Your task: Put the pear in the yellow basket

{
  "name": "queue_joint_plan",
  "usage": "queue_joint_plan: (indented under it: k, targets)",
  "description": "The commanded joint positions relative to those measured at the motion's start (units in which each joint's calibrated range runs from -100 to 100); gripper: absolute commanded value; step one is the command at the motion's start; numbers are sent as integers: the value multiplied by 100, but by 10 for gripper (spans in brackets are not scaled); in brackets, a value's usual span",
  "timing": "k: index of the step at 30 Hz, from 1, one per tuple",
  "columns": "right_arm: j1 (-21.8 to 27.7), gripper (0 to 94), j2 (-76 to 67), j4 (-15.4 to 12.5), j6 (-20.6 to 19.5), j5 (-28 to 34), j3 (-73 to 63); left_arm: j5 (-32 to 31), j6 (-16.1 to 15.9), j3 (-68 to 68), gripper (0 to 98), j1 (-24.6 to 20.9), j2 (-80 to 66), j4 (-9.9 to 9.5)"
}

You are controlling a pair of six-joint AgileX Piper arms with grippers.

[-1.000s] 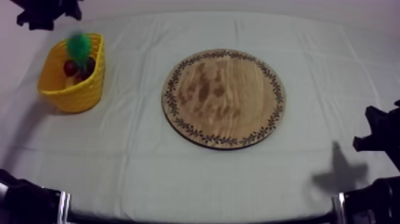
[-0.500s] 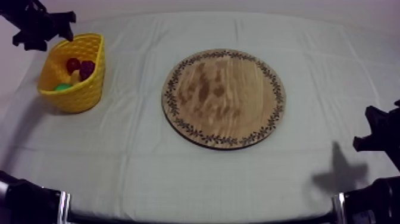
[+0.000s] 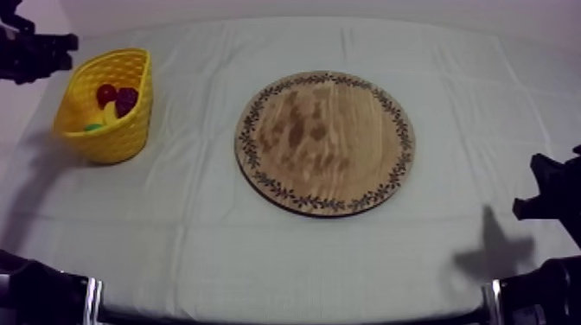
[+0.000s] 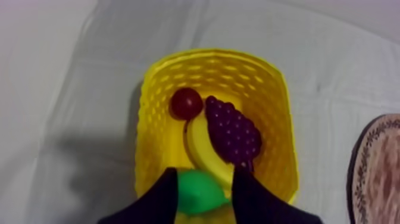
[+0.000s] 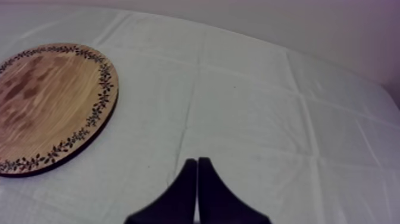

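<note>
The green pear [image 3: 92, 127] lies inside the yellow basket [image 3: 130, 130] at the table's left, together with a banana [image 4: 201, 149], a bunch of grapes [image 4: 232, 128] and a small red fruit [image 4: 186, 102]. In the left wrist view the pear [image 4: 199, 192] rests at the basket's near end [image 4: 280, 149], seen past my left gripper [image 4: 205, 173], whose fingers [image 4: 163, 196] stand apart and hold nothing. From above, my left gripper [image 3: 41, 54] hovers off the basket's far left side. The round wooden board [image 3: 324, 143] is bare. My right gripper [image 5: 196, 161] is a shut wedge over the cloth, beside the board [image 5: 47, 101].
My right arm [image 3: 549, 194] sits low at the table's right edge. Open cloth lies between the basket and the board, and in front of both.
The pear has dropped from above the basket into it. My left gripper has drawn away to the left, off the basket's rim. The right arm has stayed still.
</note>
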Motion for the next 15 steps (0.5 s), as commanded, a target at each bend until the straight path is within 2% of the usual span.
queue_joint_plan:
  k: [1, 6, 12, 15]
  targets:
    - [0, 3, -5, 2, -2, 1, 0, -238, -98, 753, 255, -64, -1043, 26]
    - [0, 3, -5, 2, -2, 1, 0, -606, -360, 1849, 59, -235, -2589, 99]
    - [0, 3, -5, 2, -2, 1, 0, -938, -533, 3304, 8, -342, -4561, 151]
    - [0, 3, -5, 2, -2, 1, 0, -1008, -660, 3879, 3, -434, -5490, 331]
